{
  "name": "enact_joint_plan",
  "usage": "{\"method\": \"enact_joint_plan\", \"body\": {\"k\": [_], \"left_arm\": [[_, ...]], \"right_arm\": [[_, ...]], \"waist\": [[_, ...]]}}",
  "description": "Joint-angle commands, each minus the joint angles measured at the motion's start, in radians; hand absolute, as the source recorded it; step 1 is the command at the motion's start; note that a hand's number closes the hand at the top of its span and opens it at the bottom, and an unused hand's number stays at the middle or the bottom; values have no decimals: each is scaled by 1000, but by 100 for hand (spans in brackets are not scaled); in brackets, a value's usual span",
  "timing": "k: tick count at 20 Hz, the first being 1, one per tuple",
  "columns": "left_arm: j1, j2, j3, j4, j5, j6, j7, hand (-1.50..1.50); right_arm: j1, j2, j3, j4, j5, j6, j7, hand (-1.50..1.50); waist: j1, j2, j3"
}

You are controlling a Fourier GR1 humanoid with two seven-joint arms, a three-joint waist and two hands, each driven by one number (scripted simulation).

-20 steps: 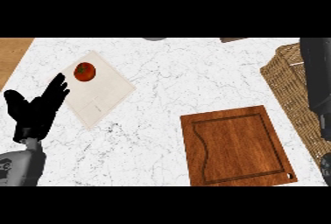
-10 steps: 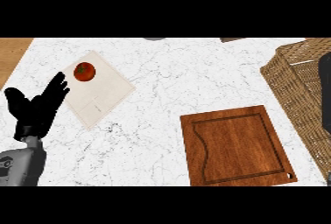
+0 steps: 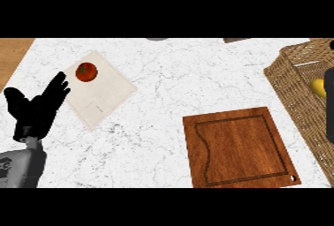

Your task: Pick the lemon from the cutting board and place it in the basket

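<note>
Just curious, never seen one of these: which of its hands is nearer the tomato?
The left. The left hand rests open just below-left of the tomato on its pale mat. The right hand is across the counter, over the basket.

A white marble counter top [image 3: 169, 70] carries fine grey veins. On it, a reddish-brown wooden cutting board [image 3: 238, 148] shows straight grain. A pale cream cloth mat [image 3: 104, 95] bears a red round tomato [image 3: 86, 72]. The tan woven wicker basket [image 3: 297, 88] contains a yellow lemon [image 3: 318, 87]. The black left hand [image 3: 36, 108] tops a grey forearm [image 3: 20, 167].
</note>
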Motion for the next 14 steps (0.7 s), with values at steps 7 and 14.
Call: {"method": "enact_joint_plan", "body": {"k": [7, 14], "left_arm": [[17, 27, 29, -9, 28, -28, 5, 0], [32, -5, 34, 31, 4, 18, -25, 0]], "right_arm": [[88, 36, -52, -298, -35, -200, 84, -150], [332, 186, -68, -766, -164, -96, 57, -150]], "waist": [[-18, -12, -1], [-64, -22, -2]]}}
